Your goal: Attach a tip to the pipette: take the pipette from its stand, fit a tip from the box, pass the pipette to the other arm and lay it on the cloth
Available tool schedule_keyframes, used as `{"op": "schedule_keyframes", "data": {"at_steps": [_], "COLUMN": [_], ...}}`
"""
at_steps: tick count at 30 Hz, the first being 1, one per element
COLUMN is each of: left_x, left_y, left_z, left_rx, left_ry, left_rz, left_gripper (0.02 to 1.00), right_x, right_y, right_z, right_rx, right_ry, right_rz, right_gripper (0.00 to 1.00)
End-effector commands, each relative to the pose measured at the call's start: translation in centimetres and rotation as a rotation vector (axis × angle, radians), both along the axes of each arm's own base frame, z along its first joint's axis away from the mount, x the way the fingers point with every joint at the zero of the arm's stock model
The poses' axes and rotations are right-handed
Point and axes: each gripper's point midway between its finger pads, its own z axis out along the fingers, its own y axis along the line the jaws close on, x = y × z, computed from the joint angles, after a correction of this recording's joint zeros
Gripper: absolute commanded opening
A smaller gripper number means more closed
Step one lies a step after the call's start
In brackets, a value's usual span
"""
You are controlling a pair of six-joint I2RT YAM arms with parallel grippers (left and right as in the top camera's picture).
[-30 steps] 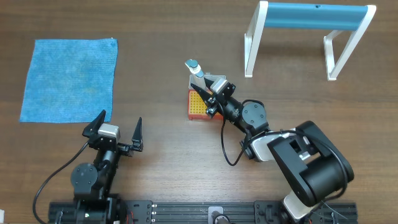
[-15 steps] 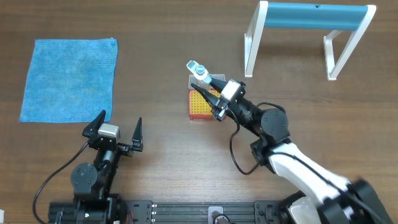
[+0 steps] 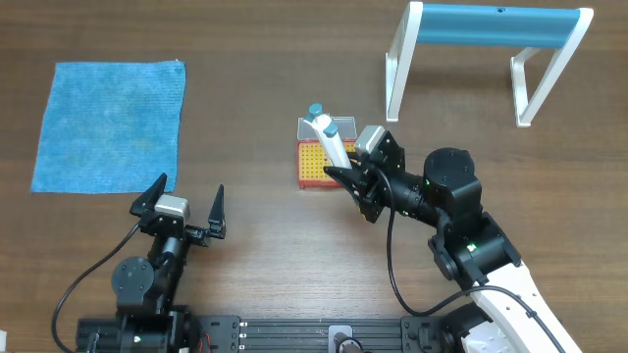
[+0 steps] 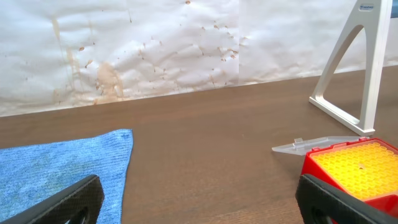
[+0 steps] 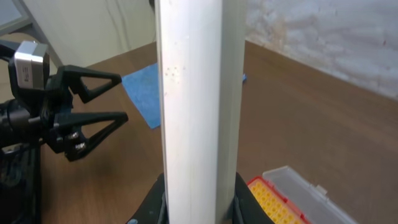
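Note:
My right gripper (image 3: 350, 177) is shut on the white pipette (image 3: 328, 140), whose blue-topped end points up the picture over the tip box (image 3: 312, 168). The right wrist view has the pipette body (image 5: 199, 106) upright between my fingers, with the red box of yellow tips (image 5: 273, 202) and its clear lid (image 5: 300, 186) on the table beyond it. The blue cloth (image 3: 110, 126) lies flat at the far left. My left gripper (image 3: 186, 210) rests open near its base, nothing between its fingers, and the tip box (image 4: 356, 165) shows ahead of it.
The white pipette stand (image 3: 491, 54) with its blue top bar stands at the back right, with no pipette on it. Bare brown table lies between the cloth and the tip box. A pale wall (image 4: 155, 43) closes off the far side.
The right arm has drawn back toward its base and to the right, and the pipette in its gripper has shifted right, its top now over the box's far edge. The left arm has not moved.

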Motion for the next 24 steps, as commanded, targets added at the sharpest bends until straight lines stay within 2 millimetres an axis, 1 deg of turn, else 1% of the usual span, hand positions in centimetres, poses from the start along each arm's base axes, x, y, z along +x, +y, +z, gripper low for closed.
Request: {"op": "schedule_keyframes", "data": {"at_steps": [1,5,9,15,16,17,18,19,20,21,22,23,24], "left_x": [0.0,0.0,0.0,0.0,-0.1,-0.3,-0.6,-1.0,-1.4,-1.7,-2.2,-2.6,-2.9], "left_y": [-0.2,-0.2,-0.2,-0.2,-0.5,-1.3,-2.5,-3.5,-4.2,-5.0,-5.8,-6.4,-6.9], "left_z": [-0.1,-0.1,-0.1,-0.1,0.0,0.1,0.4,0.8,1.1,1.3,1.5,1.3,1.1], "left_rx": [0.005,0.005,0.005,0.004,0.004,-0.004,-0.055,-0.164,-0.313,-0.501,-0.730,-0.937,-1.102], "left_ry": [-0.004,-0.004,-0.004,-0.004,-0.006,-0.010,-0.009,0.009,0.050,0.115,0.215,0.326,0.426], "left_rz": [-0.011,-0.011,-0.011,-0.012,-0.027,-0.075,-0.145,-0.207,-0.245,-0.284,-0.322,-0.341,-0.346], "left_gripper": [0.996,0.998,0.996,0.998,0.996,0.996,0.998,0.996,0.998,0.998,0.996,0.998,0.998], "right_x": [-0.1,-0.2,-0.2,-0.2,-0.2,-0.3,-0.3,-0.3,-0.2,-0.2,-0.1,0.0,0.1], "right_y": [0.1,0.1,0.1,0.1,0.1,0.1,0.0,0.0,0.0,-0.1,-0.1,-0.2,-0.2], "right_z": [0.6,0.4,0.4,0.5,0.3,0.2,0.1,0.1,0.1,0.1,0.1,0.1,0.1], "right_rx": [0.070,0.211,0.307,0.335,0.332,0.328,0.326,0.327,0.327,0.327,0.327,0.328,0.329], "right_ry": [0.120,0.393,0.563,0.612,0.617,0.625,0.628,0.627,0.625,0.623,0.622,0.619,0.617], "right_rz": [-0.024,-0.108,-0.163,-0.177,-0.178,-0.181,-0.183,-0.183,-0.188,-0.192,-0.198,-0.204,-0.205], "right_gripper": [0.080,0.080,0.080,0.080,0.082,0.080,0.080,0.080,0.084,0.080,0.080,0.080,0.080]}}
